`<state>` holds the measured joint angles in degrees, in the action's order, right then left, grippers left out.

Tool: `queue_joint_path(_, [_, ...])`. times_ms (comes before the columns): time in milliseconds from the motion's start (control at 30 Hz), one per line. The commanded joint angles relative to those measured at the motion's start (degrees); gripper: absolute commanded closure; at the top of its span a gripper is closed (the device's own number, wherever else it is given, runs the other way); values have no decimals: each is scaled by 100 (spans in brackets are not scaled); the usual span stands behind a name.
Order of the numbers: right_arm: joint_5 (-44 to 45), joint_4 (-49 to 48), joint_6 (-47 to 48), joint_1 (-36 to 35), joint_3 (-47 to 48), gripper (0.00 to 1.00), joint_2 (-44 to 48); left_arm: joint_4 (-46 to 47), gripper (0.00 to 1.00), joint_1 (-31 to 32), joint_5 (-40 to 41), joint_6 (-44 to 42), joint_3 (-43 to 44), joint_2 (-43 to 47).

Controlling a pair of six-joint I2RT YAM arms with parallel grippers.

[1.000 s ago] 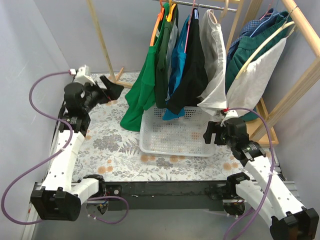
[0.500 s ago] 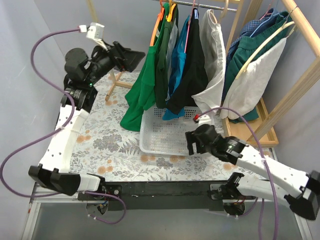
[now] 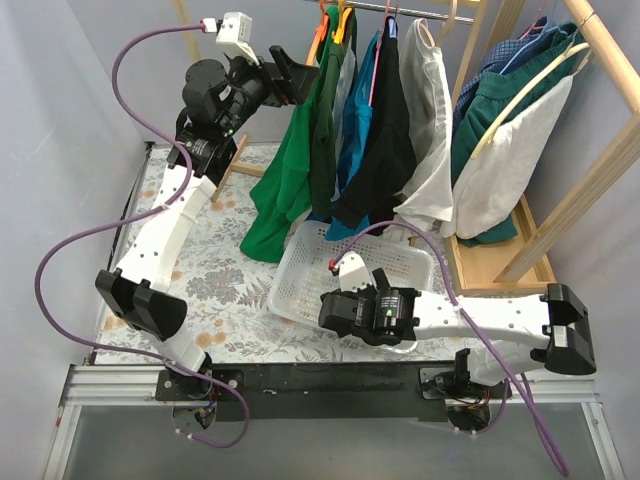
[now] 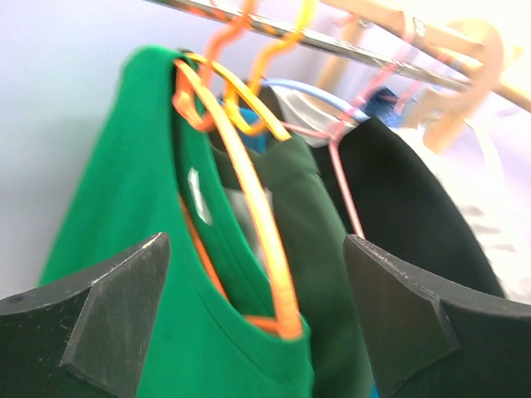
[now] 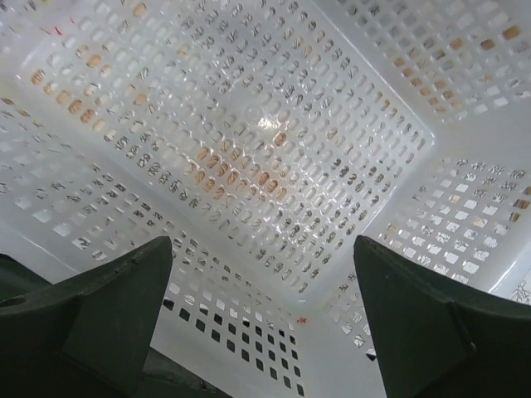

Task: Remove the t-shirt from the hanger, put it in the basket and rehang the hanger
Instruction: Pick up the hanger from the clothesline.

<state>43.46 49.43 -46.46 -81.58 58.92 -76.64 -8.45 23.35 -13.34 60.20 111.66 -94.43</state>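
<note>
The green t-shirt (image 4: 116, 199) hangs on its orange hanger (image 4: 249, 199) at the left end of the rail (image 4: 348, 50). My left pincer (image 4: 255, 240), spread wide and empty, sits just short of the rail with the collar (image 4: 211, 274) framed between its fingers (image 4: 99, 315): the approach, I judge, before any grip. My right pincer (image 5: 264, 249), likewise spread and empty, is well below the rail over the white basket (image 5: 249, 141). Next I must pinch cloth beside the collar, not the hanger, and draw it off.

place: robot test cell, lab-like | evidence: plain grey panels (image 3: 60, 150) enclosing a floral-covered counter (image 3: 215, 275) | wooden clothes rack (image 3: 605, 45) with hung shirts (image 3: 285, 180) | white basket (image 3: 305, 262) | cabled robot arms (image 3: 160, 240) on black base rail (image 3: 330, 380)
</note>
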Motion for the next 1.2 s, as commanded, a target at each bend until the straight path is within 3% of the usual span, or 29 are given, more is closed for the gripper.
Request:
queue_joint_path(0, [269, -204, 277, -16, 366, 2, 262, -236, 17, 81, 587, -316, 523, -188])
queue_joint_path(133, [75, -592, 409, 46, 183, 2, 711, -412, 25, 143, 763, -492, 638, -330])
queue_joint_path(333, [-13, -698, 409, 178, -38, 2, 1195, -684, 52, 248, 1008, -826, 848, -506])
queue_joint_path(467, [31, -540, 365, 248, -47, 2, 1283, -1105, 55, 354, 1158, -1177, 1279, -760])
queue_joint_path(567, [57, -426, 252, 309, -47, 2, 1327, -1369, 65, 415, 1473, -1441, 1631, -892])
queue_joint_path(600, [66, -382, 190, 344, -47, 2, 1353, -1396, 70, 416, 1536, -1467, 1683, -927])
queue_joint_path(633, [75, -347, 85, 371, -47, 2, 1380, -1414, 83, 424, 1589, -1537, 1719, -928])
queue_joint_path(733, [127, -118, -257, 450, -134, 2, 1494, -1396, 100, 442, 1721, -1582, 1912, -945])
queue_joint_path(900, [241, 478, -881, 661, -556, 2, 1985, -1379, 100, 442, 1809, -1635, 2474, -963])
queue_joint_path(1167, [215, 787, -1410, 1240, -1479, 2, 3110, -1063, 100, 442, 1774, -1617, 2291, -358])
